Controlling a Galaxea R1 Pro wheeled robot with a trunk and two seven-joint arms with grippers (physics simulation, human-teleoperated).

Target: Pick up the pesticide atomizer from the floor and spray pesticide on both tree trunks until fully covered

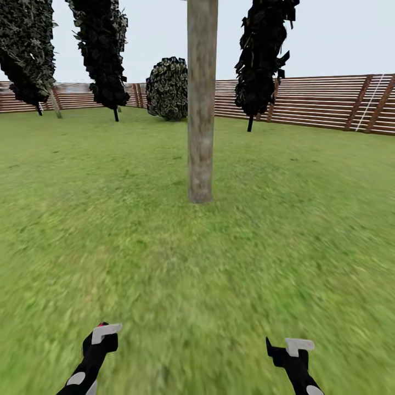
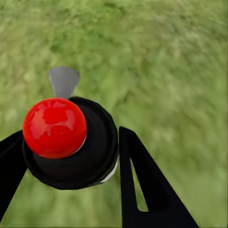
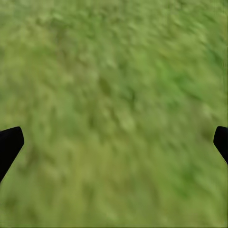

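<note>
My left gripper [image 2: 71, 154] is shut on the pesticide atomizer [image 2: 71, 142], a black round body with a glossy red ball on top and a small grey nozzle [image 2: 63, 80]. In the head view the left gripper [image 1: 101, 340] is low at the left, with a sliver of the red top [image 1: 102, 325] showing. My right gripper [image 1: 291, 351] hangs open over the grass, with nothing between its fingertips [image 3: 10, 145]. A thick grey-tan tree trunk [image 1: 201, 109] rises straight ahead in the middle of the lawn, well beyond both grippers. No pale specks show on its bark.
Green grass [image 1: 197, 274] stretches between me and the trunk. A brown slat fence [image 1: 318, 101] rings the garden. Thin-stemmed dark columnar trees [image 1: 101, 49] and a dark bush [image 1: 168, 88] stand near the fence. A pale leaning trunk [image 1: 55, 103] shows far left.
</note>
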